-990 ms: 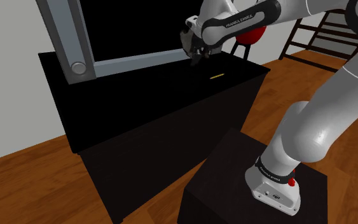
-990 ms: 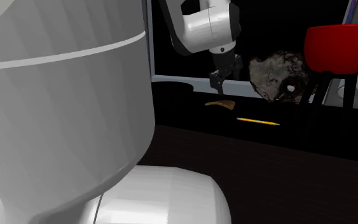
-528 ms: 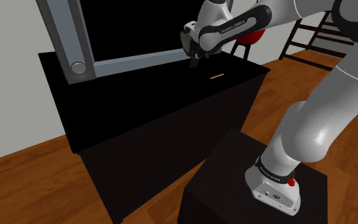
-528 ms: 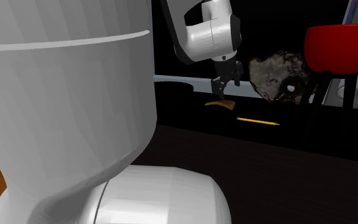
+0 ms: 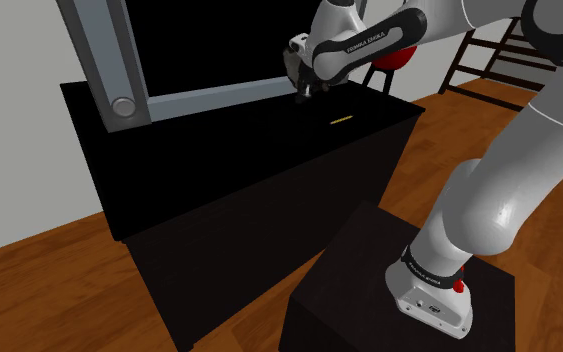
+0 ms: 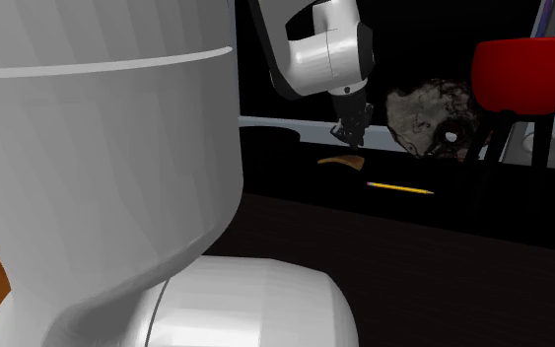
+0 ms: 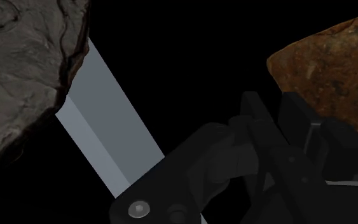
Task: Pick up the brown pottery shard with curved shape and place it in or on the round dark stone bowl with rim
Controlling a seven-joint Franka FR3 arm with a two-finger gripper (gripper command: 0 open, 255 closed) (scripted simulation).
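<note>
Tool [image 6: 352, 131] hangs just above the brown curved pottery shard [image 6: 342, 159], which lies on the black bench [image 5: 219, 140]. Whether the tool is wide or narrow I cannot tell. By my reading the shard is not yet lifted, so the grasp, the carry and the placing into the nearby round dark grey stone bowl [image 7: 18, 76] are all left to do.

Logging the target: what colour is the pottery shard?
Mottled rusty orange-brown shard; clearest in the wrist view.
</note>
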